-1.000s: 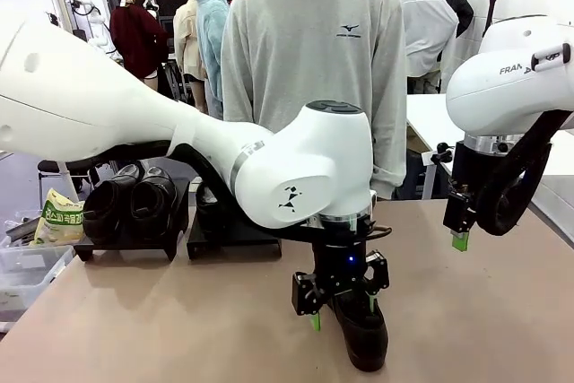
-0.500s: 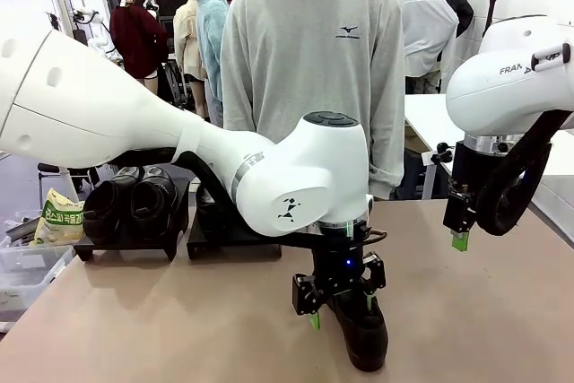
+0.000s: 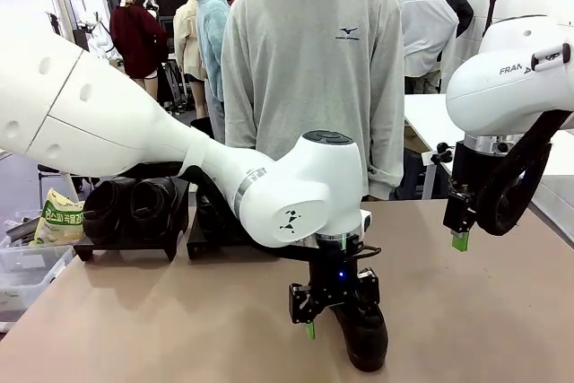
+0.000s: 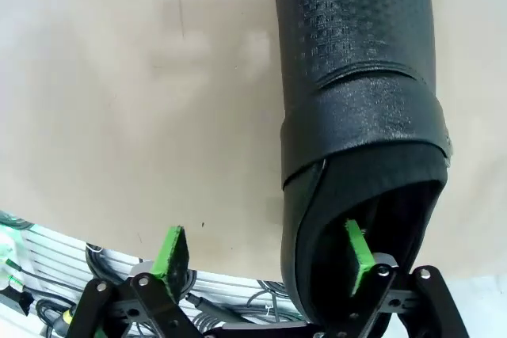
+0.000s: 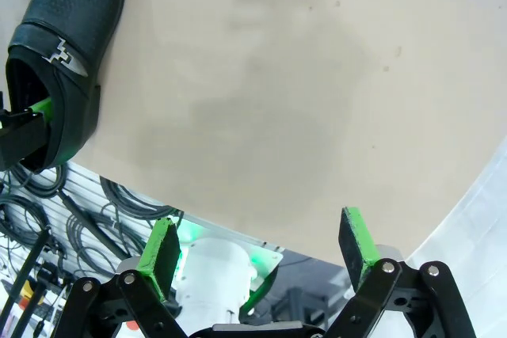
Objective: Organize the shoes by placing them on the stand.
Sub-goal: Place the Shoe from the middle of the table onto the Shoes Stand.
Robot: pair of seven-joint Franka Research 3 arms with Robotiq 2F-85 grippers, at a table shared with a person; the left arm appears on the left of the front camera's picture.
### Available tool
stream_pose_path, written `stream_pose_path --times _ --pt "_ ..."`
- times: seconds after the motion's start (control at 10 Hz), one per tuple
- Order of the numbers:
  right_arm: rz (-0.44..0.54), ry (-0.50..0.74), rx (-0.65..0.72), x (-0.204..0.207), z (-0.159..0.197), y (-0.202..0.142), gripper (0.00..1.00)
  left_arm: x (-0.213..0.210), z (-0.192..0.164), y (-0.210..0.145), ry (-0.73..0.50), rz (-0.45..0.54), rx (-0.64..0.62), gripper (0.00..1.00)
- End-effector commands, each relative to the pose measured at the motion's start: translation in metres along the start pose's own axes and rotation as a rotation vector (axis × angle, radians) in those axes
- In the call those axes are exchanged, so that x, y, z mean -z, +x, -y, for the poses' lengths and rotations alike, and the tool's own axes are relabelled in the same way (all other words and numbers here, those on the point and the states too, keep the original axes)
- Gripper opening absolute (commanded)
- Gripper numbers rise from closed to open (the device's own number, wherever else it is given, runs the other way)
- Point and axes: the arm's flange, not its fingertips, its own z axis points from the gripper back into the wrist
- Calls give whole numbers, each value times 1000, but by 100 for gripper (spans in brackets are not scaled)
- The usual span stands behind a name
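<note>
Worktop (image 3: 161, 329) carries your lone black slip-on shoe (image 4: 356, 100) near its front edge. Your left pincer (image 4: 265, 255) stands open, one pad inside the shoe's mouth, one outside, straddling the side wall, presumably to pinch it. Right pincer (image 5: 257, 247) hangs open, idle.

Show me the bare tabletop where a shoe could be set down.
Free: the table between the stand and the left gripper, and the stretch under the raised right gripper. Crowded: around the shoe, which the left gripper straddles, one finger inside.
</note>
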Motion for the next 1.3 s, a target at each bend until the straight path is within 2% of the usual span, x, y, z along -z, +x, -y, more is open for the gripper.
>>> stream_pose_path --times 0.0,0.3,0.4,0.9,1.2 --pt "-10 1 7 -1 0 -1 100 -8 -1 2 -18 -18 5 65" --pt "-10 1 7 -1 0 -1 100 -6 -2 3 -25 -34 1 10" --pt "-10 1 7 -1 0 -1 100 -5 -3 5 -22 -40 -2 0" --pt "-10 1 7 -1 0 -1 100 -2 1 5 -10 -59 6 0" --pt "-10 1 7 -1 0 -1 100 -18 4 3 11 -68 46 0"
